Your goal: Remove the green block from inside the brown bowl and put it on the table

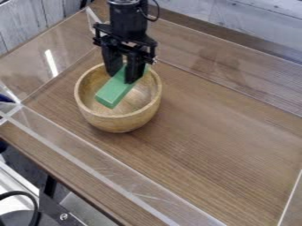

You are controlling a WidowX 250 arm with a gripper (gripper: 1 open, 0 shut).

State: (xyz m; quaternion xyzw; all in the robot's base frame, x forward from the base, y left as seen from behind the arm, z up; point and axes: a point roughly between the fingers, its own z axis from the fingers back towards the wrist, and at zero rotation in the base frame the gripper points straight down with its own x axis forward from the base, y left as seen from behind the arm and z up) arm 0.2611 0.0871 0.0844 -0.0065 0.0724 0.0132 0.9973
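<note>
The brown bowl (pixel 120 124) sits on the table (pixel 218 154) at the back left. The green block (pixel 113 93) leans tilted inside it, lower end toward the bowl's left front and upper end raised. My black gripper (pixel 125 79) reaches down from above into the bowl. Its fingers (pixel 109 64) are shut on the block's upper end. The top of the block shows just past them.
Low clear acrylic walls (pixel 48 132) edge the tabletop on the left and front. Bare wood-grain surface extends to the right and in front of the bowl. A pale panelled wall stands behind the table.
</note>
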